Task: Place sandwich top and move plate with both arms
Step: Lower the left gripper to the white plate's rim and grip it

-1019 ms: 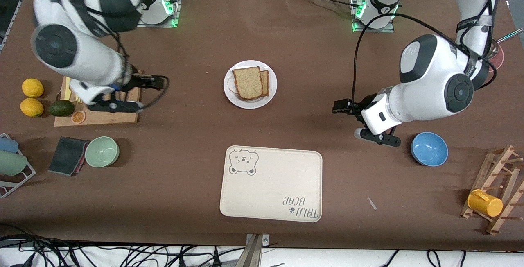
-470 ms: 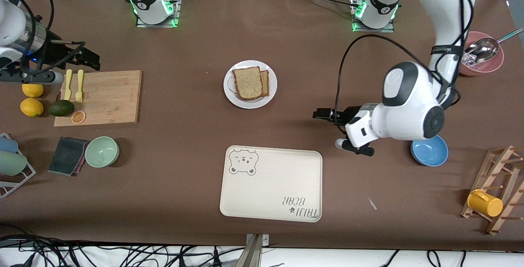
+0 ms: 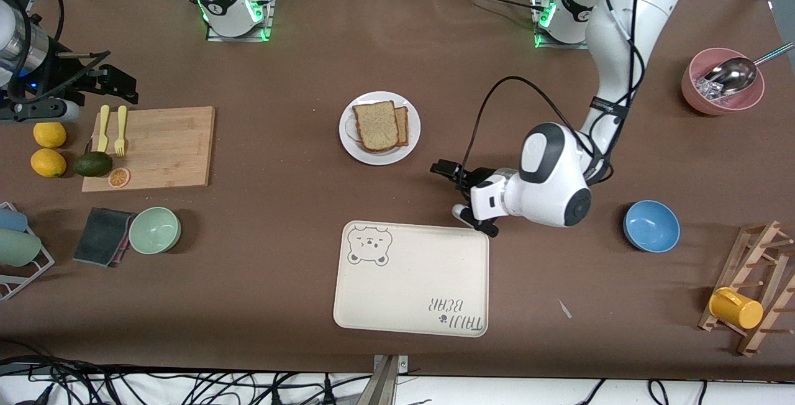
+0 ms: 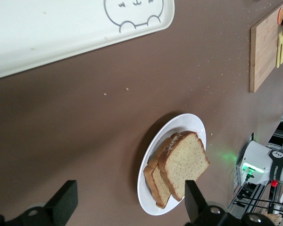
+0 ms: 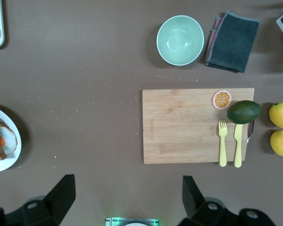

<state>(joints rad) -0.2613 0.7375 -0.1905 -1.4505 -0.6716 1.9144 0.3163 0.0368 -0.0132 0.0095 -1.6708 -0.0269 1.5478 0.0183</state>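
Observation:
The sandwich top (image 3: 375,125) lies on the white plate (image 3: 379,151) at mid-table, partly over the other bread slice (image 3: 403,125). In the left wrist view the top slice (image 4: 184,162) overlaps the lower slice (image 4: 154,181) on the plate (image 4: 179,125). My left gripper (image 3: 445,169) is open and empty, over bare table between plate and tray, toward the left arm's end; its fingers (image 4: 66,202) stand wide apart. My right gripper (image 3: 117,79) is open and empty, over the table by the cutting board's edge at the right arm's end. The plate's rim (image 5: 13,155) shows in the right wrist view.
A cream bear tray (image 3: 410,281) lies nearer the camera than the plate. A cutting board (image 3: 161,144) with a fork and a knife, an avocado and lemons, a green bowl (image 3: 154,230) and a cloth are at the right arm's end. A blue bowl (image 3: 651,226), a pink bowl (image 3: 722,82) and a cup rack (image 3: 754,287) are at the left arm's end.
My left gripper has swung in toward the plate. My right gripper has drawn back from over the cutting board toward the right arm's end of the table. The bread and plate have not moved.

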